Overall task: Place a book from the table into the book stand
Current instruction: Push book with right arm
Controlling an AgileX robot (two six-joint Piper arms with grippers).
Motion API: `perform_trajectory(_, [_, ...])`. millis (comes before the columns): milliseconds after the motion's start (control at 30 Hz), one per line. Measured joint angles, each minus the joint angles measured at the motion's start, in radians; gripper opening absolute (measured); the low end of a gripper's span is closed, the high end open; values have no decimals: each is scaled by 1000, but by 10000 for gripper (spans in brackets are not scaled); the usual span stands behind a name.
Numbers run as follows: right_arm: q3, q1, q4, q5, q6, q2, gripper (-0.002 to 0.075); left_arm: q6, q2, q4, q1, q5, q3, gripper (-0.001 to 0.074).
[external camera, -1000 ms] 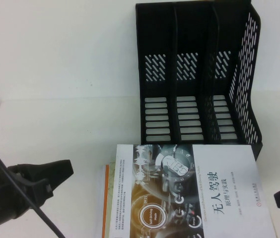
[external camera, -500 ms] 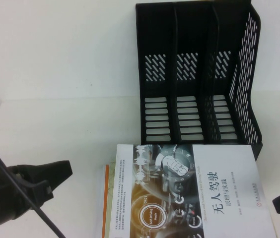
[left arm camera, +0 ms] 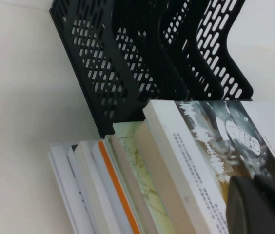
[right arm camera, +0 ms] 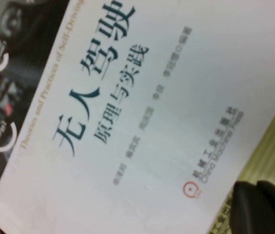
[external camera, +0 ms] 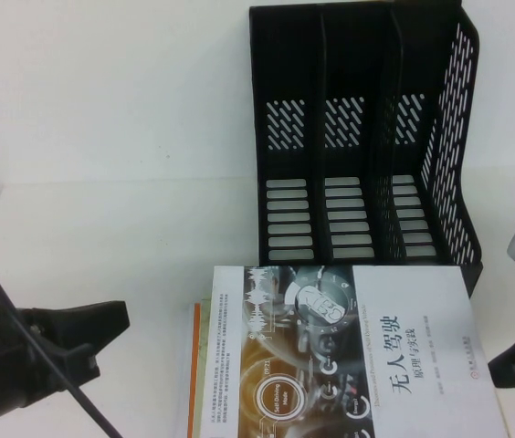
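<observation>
The book (external camera: pixel 358 351), with a white cover, black Chinese title and a dark panel of circular graphics, lies flat on top of a stack on the table (external camera: pixel 102 210), just in front of the book stand (external camera: pixel 358 137). The black three-slot stand is upright and its slots are empty. My left gripper (external camera: pixel 119 319) is shut and empty, hovering left of the stack. In the left wrist view (left arm camera: pixel 254 183) it is over the book (left arm camera: pixel 196 146). My right gripper (external camera: pixel 504 370) is shut and empty at the book's right edge. It also shows in the right wrist view (right arm camera: pixel 257 187), by the cover (right arm camera: pixel 142 112).
Under the book lie several other books (left arm camera: pixel 93 195), one with an orange spine (external camera: pixel 194 365). The stand's perforated side wall (left arm camera: pixel 103 73) is close behind the stack. Bare tabletop stretches to the left and far left.
My right gripper has moved down and in toward the book's right edge. My left gripper has stayed almost in place. The book and the stand have not moved.
</observation>
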Motion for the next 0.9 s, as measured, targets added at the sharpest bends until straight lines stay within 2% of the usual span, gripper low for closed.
perform_trajectory(400, [-84, 0, 9, 34, 6, 66, -4, 6, 0, 2, 0, -50, 0, -4])
perform_trajectory(500, [-89, 2, 39, 39, 21, 98, -3, -45, 0, -30, 0, -56, 0, -4])
perform_trajectory(900, [-93, 135, 67, -38, 49, 121, -3, -123, 0, -226, 0, -53, 0, -4])
